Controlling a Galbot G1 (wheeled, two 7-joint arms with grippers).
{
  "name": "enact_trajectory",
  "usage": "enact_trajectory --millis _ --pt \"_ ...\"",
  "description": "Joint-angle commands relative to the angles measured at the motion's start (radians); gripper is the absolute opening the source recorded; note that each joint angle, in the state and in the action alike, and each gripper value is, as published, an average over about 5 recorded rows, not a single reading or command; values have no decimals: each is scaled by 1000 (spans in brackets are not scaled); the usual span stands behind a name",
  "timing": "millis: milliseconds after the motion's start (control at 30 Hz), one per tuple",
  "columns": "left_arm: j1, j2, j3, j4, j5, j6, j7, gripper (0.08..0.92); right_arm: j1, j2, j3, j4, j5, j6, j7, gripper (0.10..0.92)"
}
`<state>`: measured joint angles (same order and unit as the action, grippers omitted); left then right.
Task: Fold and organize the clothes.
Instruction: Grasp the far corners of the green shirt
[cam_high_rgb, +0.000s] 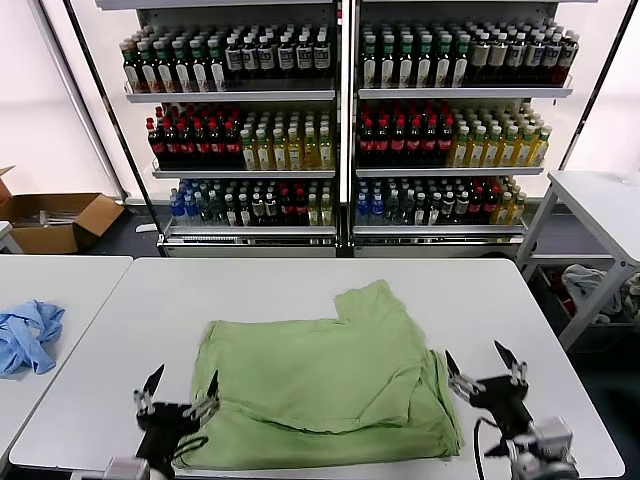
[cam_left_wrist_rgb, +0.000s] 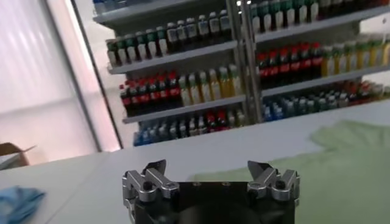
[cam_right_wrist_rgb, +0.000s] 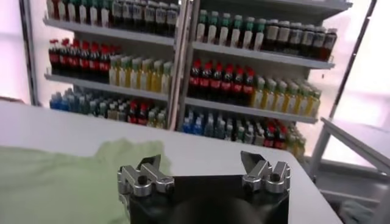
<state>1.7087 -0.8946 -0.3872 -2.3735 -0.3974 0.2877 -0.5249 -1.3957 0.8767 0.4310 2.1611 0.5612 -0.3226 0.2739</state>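
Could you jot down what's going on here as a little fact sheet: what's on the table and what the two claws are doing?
Main item: light green T-shirt, partly folded, lying on the white table
Left gripper: jaws open, empty, at the shirt's near left corner
Right gripper: jaws open, empty, at the shirt's right edge
Other cloth: light blue garment, crumpled on the neighbouring table to the left
Background: shelves of bottled drinks
Also: cardboard box on the floor

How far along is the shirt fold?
Done: green T-shirt lies partly folded on the white table, near edge doubled over, one sleeve sticking out toward the shelves. In hand: nothing; left end effector and right end effector are open at the shirt's near corners. Left: remaining folds and tidying.
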Motion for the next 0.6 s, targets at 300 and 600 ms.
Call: enact_trajectory --millis 300,600 --pt "-571 30 72 364 -329 249 299 823 888 121 -547 -685 114 -194 -148 823" --pt "-658 29 133 493 -327 292 324 823 935 198 -574 -814 112 -256 -181 823"
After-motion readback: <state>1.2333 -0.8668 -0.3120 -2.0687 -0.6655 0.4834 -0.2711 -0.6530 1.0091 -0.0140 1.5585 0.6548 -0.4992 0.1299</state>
